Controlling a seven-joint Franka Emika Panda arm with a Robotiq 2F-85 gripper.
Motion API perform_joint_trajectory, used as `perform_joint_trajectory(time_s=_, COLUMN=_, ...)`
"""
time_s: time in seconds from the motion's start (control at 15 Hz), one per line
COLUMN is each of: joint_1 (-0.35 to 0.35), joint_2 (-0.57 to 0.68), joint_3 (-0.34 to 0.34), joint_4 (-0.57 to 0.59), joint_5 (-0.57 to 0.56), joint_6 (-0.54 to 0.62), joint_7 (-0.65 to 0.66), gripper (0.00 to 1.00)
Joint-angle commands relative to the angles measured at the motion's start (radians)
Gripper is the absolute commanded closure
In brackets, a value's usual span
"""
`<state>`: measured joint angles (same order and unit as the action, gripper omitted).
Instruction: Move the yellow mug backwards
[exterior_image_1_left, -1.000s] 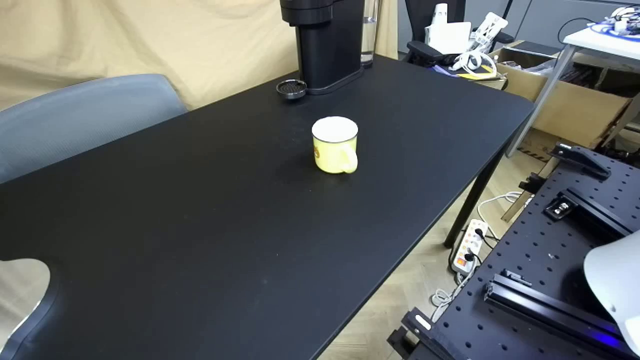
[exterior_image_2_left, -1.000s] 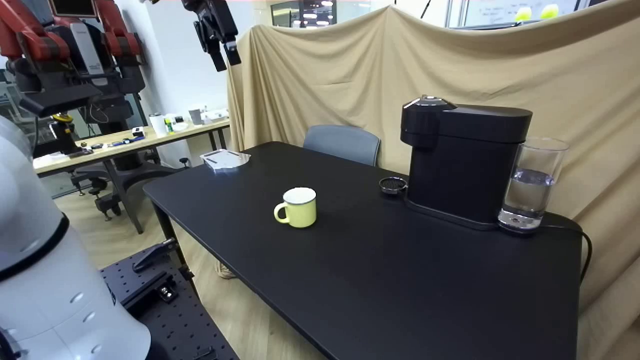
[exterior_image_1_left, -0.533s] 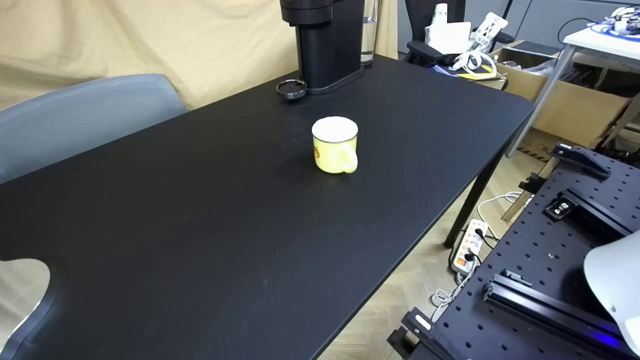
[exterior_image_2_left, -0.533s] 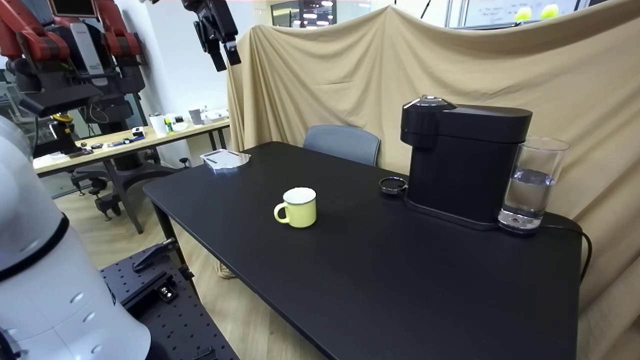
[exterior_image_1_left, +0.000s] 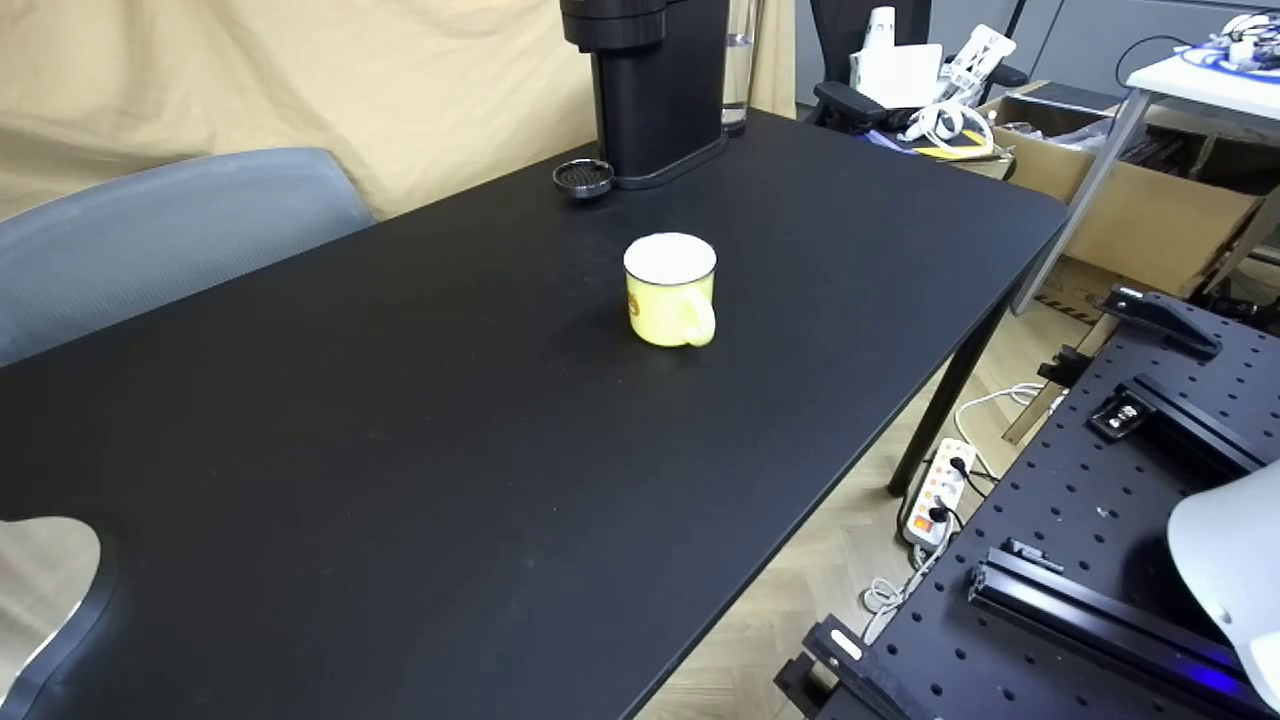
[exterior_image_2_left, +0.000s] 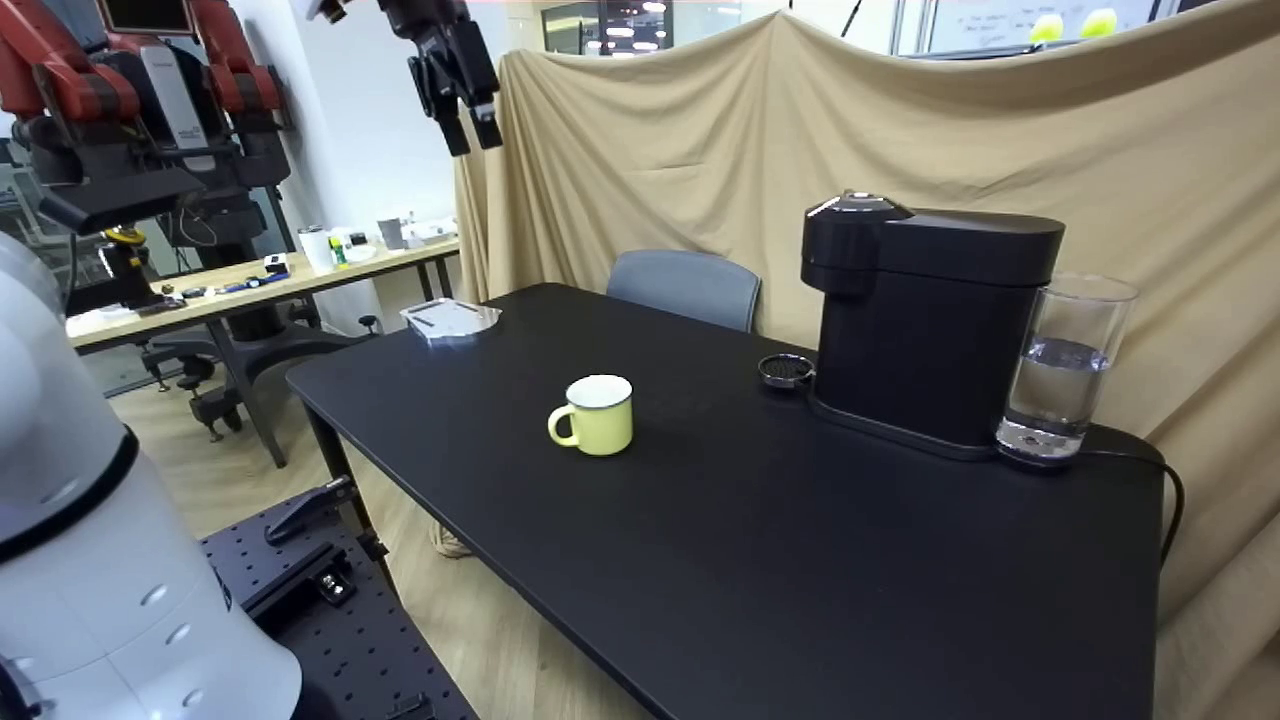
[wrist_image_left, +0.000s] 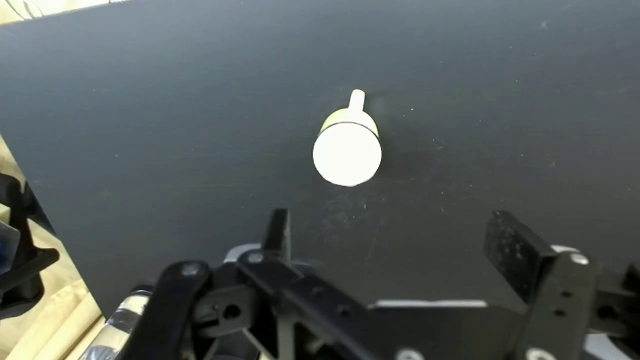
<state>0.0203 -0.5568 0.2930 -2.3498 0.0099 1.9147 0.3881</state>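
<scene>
One yellow mug (exterior_image_2_left: 604, 424), one claw (exterior_image_2_left: 473, 143), one coffee machine (exterior_image_2_left: 908, 335), apparently two chairs (exterior_image_1_left: 185, 240)

You have open air between the claw (exterior_image_2_left: 474, 144) and the mug (exterior_image_2_left: 603, 420), and free bench (exterior_image_2_left: 850, 580) all around it — near the curtain (exterior_image_2_left: 680, 180), the round tray (exterior_image_2_left: 786, 370), coffee machine (exterior_image_2_left: 920, 335) and tall glass (exterior_image_2_left: 1062, 375) stand in your way, apart from the mug.

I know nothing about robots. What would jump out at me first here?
Probably the small yellow mug, upright and bright on the black table. In an exterior view, the bulky black coffee machine stands on the right, a partly filled clear container beside it. Near that view's top, left of centre, the open gripper hangs apart from the mug.
</scene>
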Motion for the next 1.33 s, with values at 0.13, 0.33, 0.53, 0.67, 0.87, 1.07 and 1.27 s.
perform_joint_trajectory(time_s=0.13, joint_1=0.031, joint_2=0.154, joint_3=-0.095, joint_4=-0.036, joint_5=0.032, joint_6=0.257, joint_7=-0.130, gripper=0.00)
perform_joint_trajectory(time_s=0.33, joint_1=0.000, joint_2=0.237, joint_3=-0.080, joint_4=-0.081, joint_5=-0.015, joint_6=0.430, joint_7=-0.036, gripper=0.00)
perform_joint_trajectory(time_s=0.53, joint_1=-0.018, joint_2=0.313, joint_3=-0.064, joint_4=-0.131, joint_5=-0.061, joint_6=0.585, joint_7=0.086, gripper=0.00)
perform_joint_trajectory(time_s=0.67, joint_1=-0.021, joint_2=0.362, joint_3=-0.059, joint_4=-0.156, joint_5=-0.108, joint_6=0.617, joint_7=0.147, gripper=0.00)
perform_joint_trajectory(time_s=0.87, joint_1=0.010, joint_2=0.374, joint_3=-0.092, joint_4=-0.154, joint_5=-0.078, joint_6=0.599, joint_7=0.084, gripper=0.00)
perform_joint_trajectory(time_s=1.07, joint_1=0.011, joint_2=0.375, joint_3=-0.095, joint_4=-0.152, joint_5=-0.078, joint_6=0.603, joint_7=0.082, gripper=0.00)
perform_joint_trajectory(time_s=1.27, joint_1=0.018, joint_2=0.393, joint_3=-0.097, joint_4=-0.145, joint_5=-0.081, joint_6=0.599, joint_7=0.047, gripper=0.00)
